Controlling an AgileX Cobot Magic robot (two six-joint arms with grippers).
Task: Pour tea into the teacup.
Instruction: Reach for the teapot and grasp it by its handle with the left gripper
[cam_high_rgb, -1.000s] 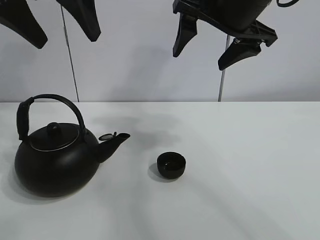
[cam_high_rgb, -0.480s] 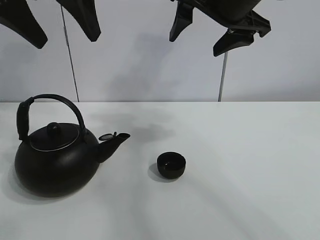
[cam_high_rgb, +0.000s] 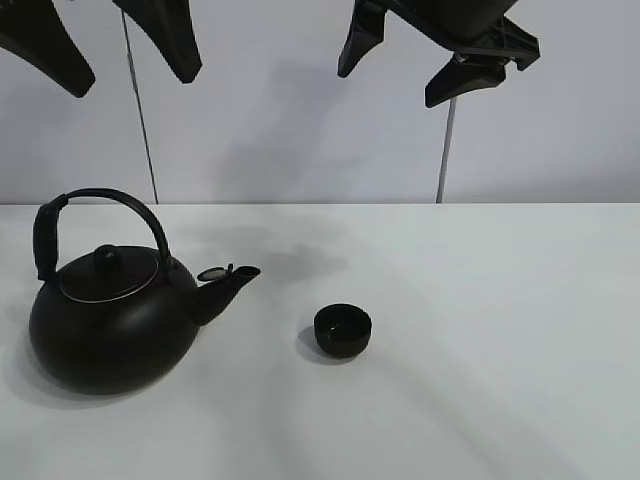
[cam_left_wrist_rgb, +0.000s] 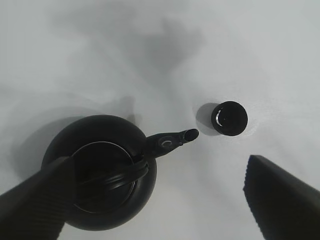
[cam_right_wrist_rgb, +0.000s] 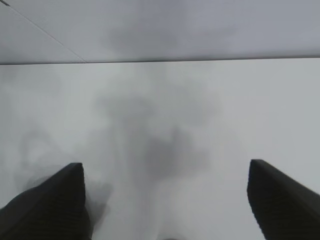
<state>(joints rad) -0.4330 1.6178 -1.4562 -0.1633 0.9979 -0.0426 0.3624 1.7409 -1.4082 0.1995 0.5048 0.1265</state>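
Hangs the left gripper (cam_high_rgb: 105, 45) spread wide and empty, high above the teapot (cam_high_rgb: 105, 325), with its arched handle (cam_high_rgb: 110, 205) upright underneath. Holds the right gripper (cam_high_rgb: 410, 62) wide too, gripping nothing. Finds the teacup (cam_high_rgb: 343, 331) upright on the white table (cam_high_rgb: 500, 350), far below both grippers and between them (near the spout (cam_high_rgb: 228, 285), not touching).

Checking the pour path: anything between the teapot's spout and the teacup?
Nothing. Only bare table lies between the spout and the teacup; the exterior high and left wrist views both show it.
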